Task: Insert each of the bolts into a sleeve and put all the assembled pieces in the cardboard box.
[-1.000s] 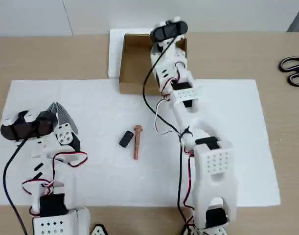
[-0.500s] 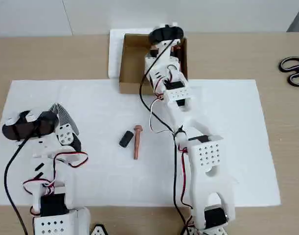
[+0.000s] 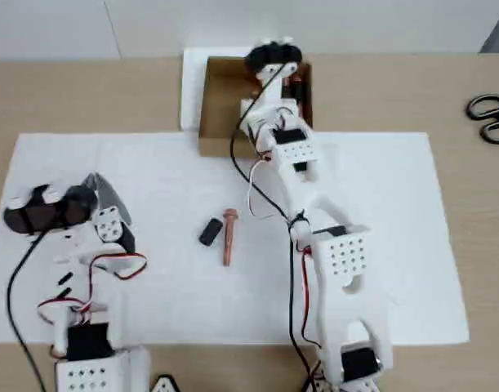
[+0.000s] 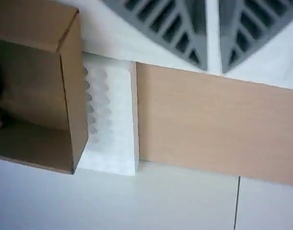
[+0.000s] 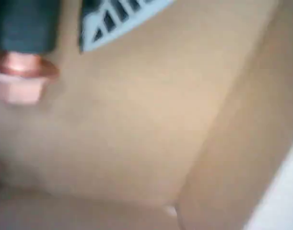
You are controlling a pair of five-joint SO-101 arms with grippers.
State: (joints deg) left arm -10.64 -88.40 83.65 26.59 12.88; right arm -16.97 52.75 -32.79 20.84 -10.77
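A tabletop is seen from above w/ two white robot arms on a white paper sheet [image 3: 380, 212]. An open cardboard box [image 3: 220, 106] is set at the sheet's far edge, ctr, w/ a white foam pad [image 3: 192, 90] just beside its outer wall. The right arm is stretched out to the box & the right claw [image 3: 274, 64] is poised at the box's far end. In the right wrist view, an assembled piece [image 5: 22, 52] is shown close up inside the box. It is made up of a dark sleeve [image 5: 21, 24] w/ a copper bolt head [image 5: 21, 76] sticking out of its end, above the bare brown floor. Whether that piece is gripped by the right claw cannot be told. A copper-coloured bit [image 3: 295, 82] is glimpsed in the box by its wall; what it is can't be made out. Outside the box, mid-sheet, a loose bolt [image 3: 229, 237] is laid flat w/ a loose black sleeve [image 3: 210, 232] just beside it, not joined. The left claw [image 3: 94, 178] is held over the sheet's left part, well apart from both. Its jaws are drawn nearly together w/ a thin slit btw them & nothing held. Scissors [image 3: 490, 118] are laid on the bare wooden table [image 3: 86, 98] at far right.
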